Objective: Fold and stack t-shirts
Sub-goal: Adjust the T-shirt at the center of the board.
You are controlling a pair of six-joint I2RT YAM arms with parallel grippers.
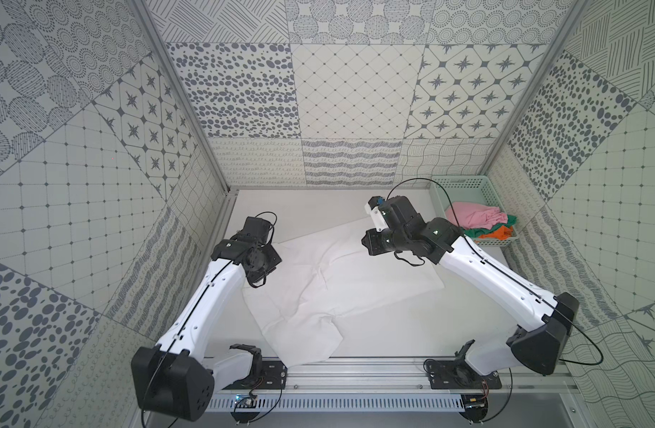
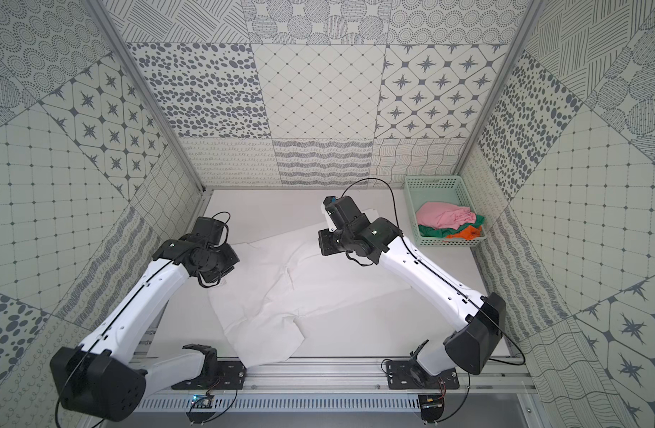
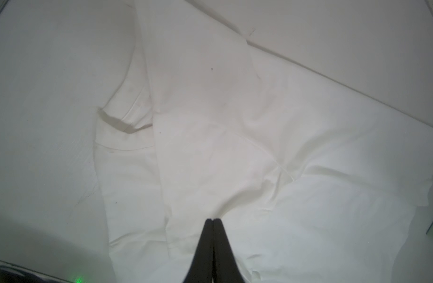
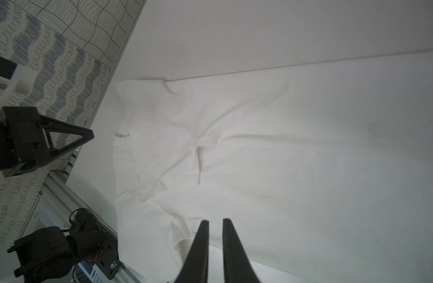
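White cloth fills both wrist views, so I start at the tips; the left jaws are pressed tight together, tips down at the white t-shirt [image 3: 235, 137], and creases run in toward them, though I cannot tell whether a pinch of cloth is caught between them; the right jaws stand a little apart with nothing between them, hovering over the same shirt on the side away from the left arm; the shirt lies spread slantwise on the tabletop [image 1: 429, 326] between the two arms, rumpled through its middle, its near end reaching the rail [image 1: 355, 365] at the front; a hemmed opening [image 3: 117, 122] shows near the left tips, sleeve or neck I cannot say; the pink t-shirt [image 1: 467, 218], green t-shirt [image 1: 480, 231] and orange t-shirt [image 1: 500, 234] sit heaped in the basket [image 1: 461, 183] in the far right corner, well apart from the work; I judge the step to be flattening and squaring this shirt before its first fold; to do it well I would check that the left pinch holds an edge, bring the right jaws down onto the opposite edge before closing, then draw the two apart low and evenly so the middle creases pull out; tugging one side alone would likely drag the cloth over the rail
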